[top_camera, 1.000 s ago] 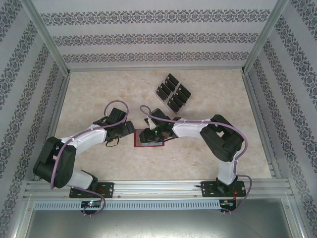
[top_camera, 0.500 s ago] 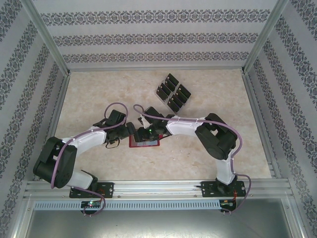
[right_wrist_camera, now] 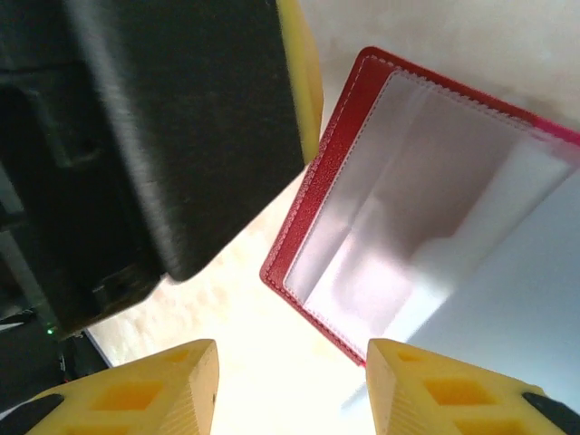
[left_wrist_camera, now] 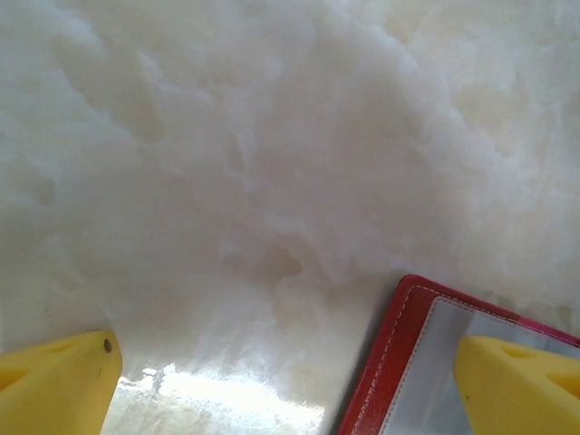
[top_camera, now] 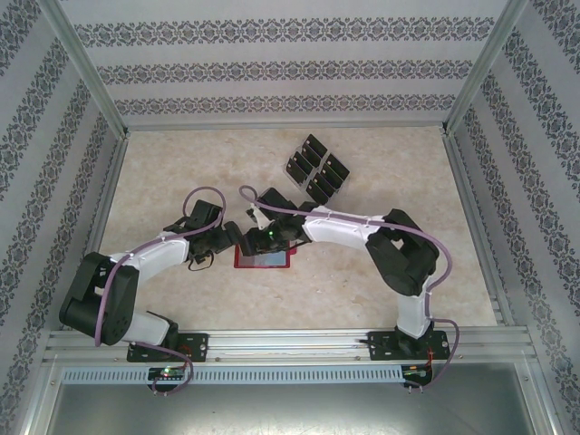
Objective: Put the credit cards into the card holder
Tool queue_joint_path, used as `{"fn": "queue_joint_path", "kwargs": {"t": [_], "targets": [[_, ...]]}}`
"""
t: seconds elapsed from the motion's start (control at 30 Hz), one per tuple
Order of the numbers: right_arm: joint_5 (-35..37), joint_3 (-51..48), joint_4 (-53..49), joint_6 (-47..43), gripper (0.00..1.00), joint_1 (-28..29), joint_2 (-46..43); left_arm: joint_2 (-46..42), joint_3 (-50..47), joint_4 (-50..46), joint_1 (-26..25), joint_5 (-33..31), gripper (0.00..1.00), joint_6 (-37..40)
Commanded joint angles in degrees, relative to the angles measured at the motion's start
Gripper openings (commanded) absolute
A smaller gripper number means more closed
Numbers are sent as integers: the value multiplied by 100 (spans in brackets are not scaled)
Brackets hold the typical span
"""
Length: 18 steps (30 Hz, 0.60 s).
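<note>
Hovering with my left pincer (left_wrist_camera: 288,385) spread wide and empty, I have the open card holder (left_wrist_camera: 426,362) lying under one fingertip (left_wrist_camera: 517,390). My right pincer (right_wrist_camera: 294,390), half-parted and empty, hangs just above it.

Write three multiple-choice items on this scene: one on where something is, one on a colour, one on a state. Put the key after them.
1. Where are the black cards?
A. grouped on the far side of the table, beyond the wallet
B. tucked inside the wallet
C. at the table's near edge

2. What colour is the wallet's border?
A. blue
B. green
C. red

3. How is the wallet?
A. snapped shut
B. lying open
C. rolled up

Key: 1 A, the top view shows the cards grouped beyond the wallet. 2 C, both wrist views show a red stitched rim. 3 B, its grey inside faces up.
</note>
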Motion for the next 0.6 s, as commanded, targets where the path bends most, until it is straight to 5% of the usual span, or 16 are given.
{"fn": "queue_joint_path", "kwargs": {"t": [0.0, 0.23, 0.57], "targets": [[556, -103, -218, 37, 50, -40, -600, -63, -100, 77, 82, 49, 95, 30], [1056, -722, -180, 397, 58, -161, -1212, -67, -94, 43, 88, 56, 95, 64], [958, -924, 17, 590, 62, -250, -661, -7, -84, 51, 85, 79, 95, 129]]}}
